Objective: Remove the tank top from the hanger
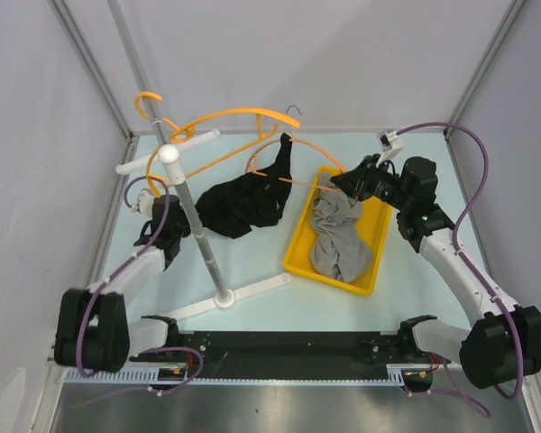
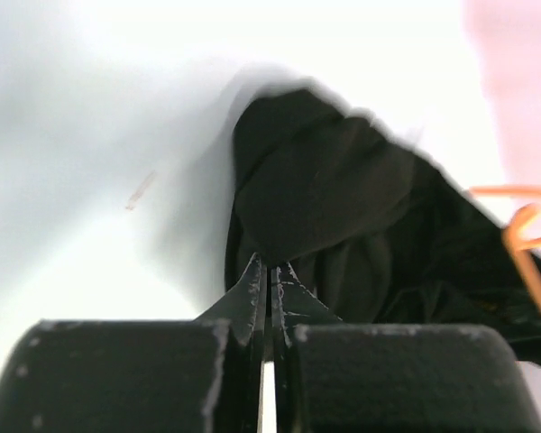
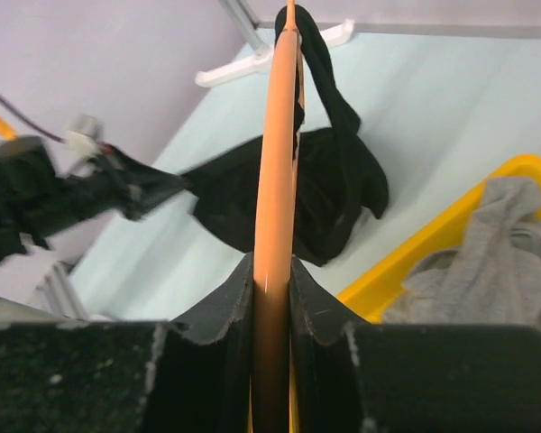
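The black tank top lies bunched on the table, with one strap still looped over the orange hanger. My right gripper is shut on the hanger's rod, which runs straight up between the fingers. The strap drapes over the hanger's middle. At the tank top's left edge my left gripper is shut, its tips pinching a fold of the black cloth. In the right wrist view the cloth is drawn to a point toward the left gripper.
A white rack pole with a crossed base stands just right of my left gripper and carries more orange hangers. A yellow bin holding a grey garment sits under the right gripper. Walls close in on both sides.
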{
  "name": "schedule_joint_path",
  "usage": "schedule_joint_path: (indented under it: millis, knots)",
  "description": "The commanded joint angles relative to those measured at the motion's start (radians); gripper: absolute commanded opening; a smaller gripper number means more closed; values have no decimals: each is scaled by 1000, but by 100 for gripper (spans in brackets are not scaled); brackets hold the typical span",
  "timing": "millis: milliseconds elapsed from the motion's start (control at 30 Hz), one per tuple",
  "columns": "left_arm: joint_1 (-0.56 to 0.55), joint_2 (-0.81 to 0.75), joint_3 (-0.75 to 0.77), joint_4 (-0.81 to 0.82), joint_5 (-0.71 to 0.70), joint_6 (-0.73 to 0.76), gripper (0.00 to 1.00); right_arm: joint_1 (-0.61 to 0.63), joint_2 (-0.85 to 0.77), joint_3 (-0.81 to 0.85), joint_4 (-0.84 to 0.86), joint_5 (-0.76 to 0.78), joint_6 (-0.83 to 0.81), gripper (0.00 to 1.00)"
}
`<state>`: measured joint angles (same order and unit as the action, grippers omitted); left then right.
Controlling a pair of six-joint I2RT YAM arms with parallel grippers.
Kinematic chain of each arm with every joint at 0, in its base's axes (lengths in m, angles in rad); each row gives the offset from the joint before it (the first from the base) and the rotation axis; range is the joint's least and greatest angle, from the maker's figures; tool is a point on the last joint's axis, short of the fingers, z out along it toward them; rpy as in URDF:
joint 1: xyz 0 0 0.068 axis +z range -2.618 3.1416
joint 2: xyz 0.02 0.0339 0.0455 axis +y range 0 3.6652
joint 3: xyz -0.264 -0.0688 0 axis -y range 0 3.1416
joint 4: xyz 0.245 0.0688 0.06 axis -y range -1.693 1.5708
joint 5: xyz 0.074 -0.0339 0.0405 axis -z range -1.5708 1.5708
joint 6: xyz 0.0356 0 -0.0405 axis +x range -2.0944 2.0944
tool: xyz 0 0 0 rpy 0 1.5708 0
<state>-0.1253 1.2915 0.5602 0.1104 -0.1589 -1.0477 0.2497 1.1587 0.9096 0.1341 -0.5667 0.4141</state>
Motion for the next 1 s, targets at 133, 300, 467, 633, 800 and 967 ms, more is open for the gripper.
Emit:
schedule_joint_path:
  millis: [133,300,467,633,800,967]
  knots:
    - [18,-398,66,-374,-387,2,0,43,-37,46,-54,-69,-443,0]
    - [21,-524,30,-411,-489,32,0,34,21,129,-35,-424,-306,0]
    - [23,-580,-5,-413,-377,55,23,118,-4,104,-39,-233,-162,0]
    - [23,-682,-62,-466,-219,15,72,129,-16,87,-122,-75,-175,0]
    - [21,-787,-69,-597,-162,-23,82,129,25,98,-67,-61,-120,0]
    - [23,-894,-95,-604,-163,33,79,123,67,114,-36,-59,-95,0]
